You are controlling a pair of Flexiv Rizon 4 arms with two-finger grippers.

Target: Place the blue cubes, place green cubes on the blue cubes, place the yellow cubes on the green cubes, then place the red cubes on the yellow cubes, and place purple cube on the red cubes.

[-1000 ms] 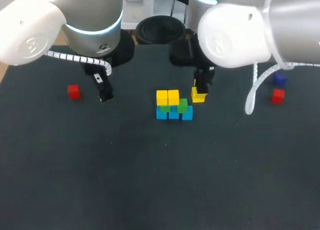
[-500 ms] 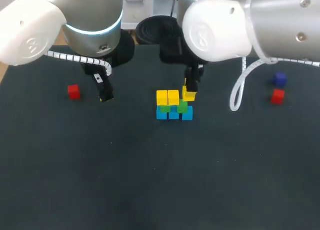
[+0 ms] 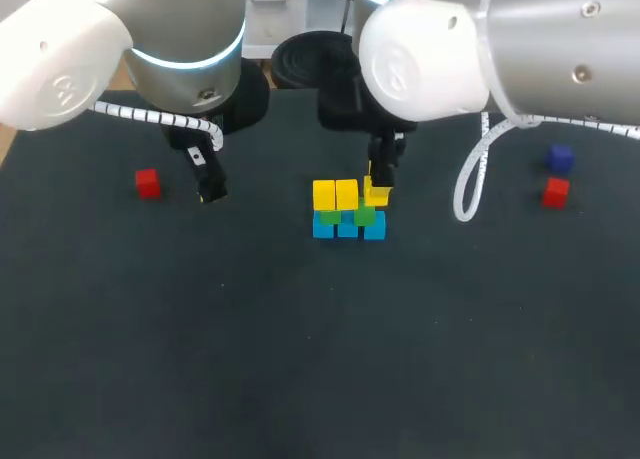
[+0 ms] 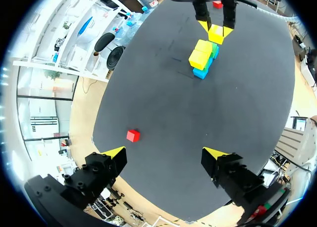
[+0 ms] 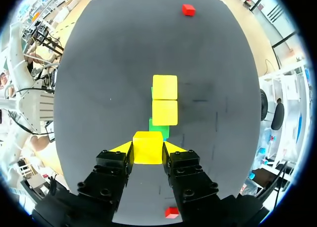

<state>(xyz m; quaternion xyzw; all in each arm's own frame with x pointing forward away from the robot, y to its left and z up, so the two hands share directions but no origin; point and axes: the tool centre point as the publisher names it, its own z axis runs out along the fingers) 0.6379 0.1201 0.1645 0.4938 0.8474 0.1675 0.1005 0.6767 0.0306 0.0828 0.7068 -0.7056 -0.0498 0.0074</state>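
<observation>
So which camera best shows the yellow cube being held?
The right wrist view: the held yellow cube sits large between the right pincer's tips. The head view shows it small and partly hidden; the left wrist view, tiny and far off.

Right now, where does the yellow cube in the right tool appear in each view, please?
Head view: held yellow cube, right of the two placed yellow cubes, the shared landmark.
Left wrist view: cube far ahead, beside that pair.
Right wrist view: cube in the right tool, pair just ahead.

Table [image 3: 300,359] dark, matt. Yellow cube [image 5: 147,147] smooth, matt. Right arm [image 3: 430,54] glossy white plastic.
</observation>
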